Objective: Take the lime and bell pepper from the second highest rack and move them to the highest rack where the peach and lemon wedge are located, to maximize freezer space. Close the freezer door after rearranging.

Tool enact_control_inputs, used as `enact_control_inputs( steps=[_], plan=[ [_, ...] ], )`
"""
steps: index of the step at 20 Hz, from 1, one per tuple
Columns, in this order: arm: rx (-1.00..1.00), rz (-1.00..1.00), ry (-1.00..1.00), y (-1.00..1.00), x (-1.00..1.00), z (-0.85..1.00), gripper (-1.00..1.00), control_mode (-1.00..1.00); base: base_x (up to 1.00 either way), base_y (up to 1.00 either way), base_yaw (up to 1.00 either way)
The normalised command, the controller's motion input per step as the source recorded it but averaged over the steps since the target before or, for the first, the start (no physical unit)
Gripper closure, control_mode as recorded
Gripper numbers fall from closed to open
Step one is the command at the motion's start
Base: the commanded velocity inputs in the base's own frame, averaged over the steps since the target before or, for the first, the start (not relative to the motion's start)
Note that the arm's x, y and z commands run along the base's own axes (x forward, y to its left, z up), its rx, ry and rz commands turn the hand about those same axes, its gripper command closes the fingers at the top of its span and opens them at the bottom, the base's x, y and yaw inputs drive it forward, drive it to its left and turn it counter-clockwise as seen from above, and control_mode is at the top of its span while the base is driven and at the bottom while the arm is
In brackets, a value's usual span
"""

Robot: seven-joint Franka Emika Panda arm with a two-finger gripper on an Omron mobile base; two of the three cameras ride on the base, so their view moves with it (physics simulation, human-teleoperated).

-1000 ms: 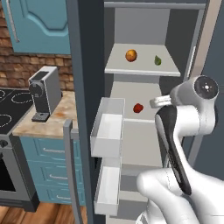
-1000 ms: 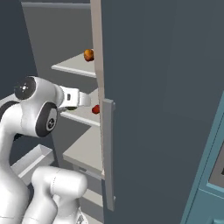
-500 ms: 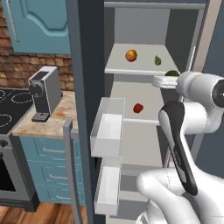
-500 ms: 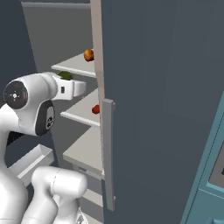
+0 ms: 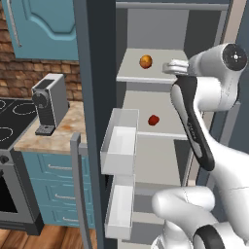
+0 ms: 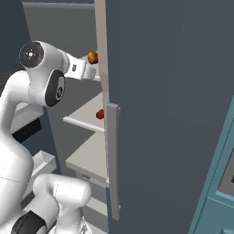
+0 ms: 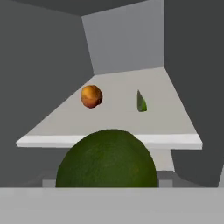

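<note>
Close in front of the hand camera, a dark green lime (image 7: 107, 159) sits in my gripper (image 5: 168, 67), which is shut on it at the front edge of the highest rack (image 7: 113, 140). On that rack lie the orange peach (image 7: 91, 96) to the left and the small lemon wedge (image 7: 141, 101) to the right. The peach (image 5: 145, 61) lies just left of my hand. One shelf lower, the red bell pepper (image 5: 153, 120) rests on the second highest rack (image 5: 141, 130). The freezer door (image 6: 160, 114) stands open.
White door bins (image 5: 120, 146) hang on the inside of the open door, left of the shelves. A grey coffee machine (image 5: 48, 102) stands on the counter beside a stove (image 5: 7, 126). Freezer side walls close in on both sides of my hand.
My arm has lifted from the level of the second highest rack up to the highest rack, carrying the lime with it. The bell pepper, peach and wedge have not moved.
</note>
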Motion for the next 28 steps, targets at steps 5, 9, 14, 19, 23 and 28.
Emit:
enact_control_inputs(
  steps=[5,9,14,19,23,28],
  plan=[
    [0.0,0.0,0.02,-0.15,0.38,-0.06,1.0,-1.0,0.0,0.0,0.0],
    [0.0,0.0,0.0,-0.14,0.42,-0.22,1.0,-1.0,0.0,0.0,0.0],
    [0.0,0.0,0.0,-0.02,0.46,-0.34,1.0,-1.0,0.0,0.0,0.0],
    [0.0,0.0,0.0,0.0,0.51,-0.27,1.0,-1.0,0.0,0.0,0.0],
    [0.0,0.0,0.0,-0.01,0.5,-0.22,1.0,-1.0,0.0,0.0,0.0],
    [0.0,-0.01,0.0,-0.11,0.49,-0.17,1.0,-1.0,0.0,0.0,0.0]
  ],
)
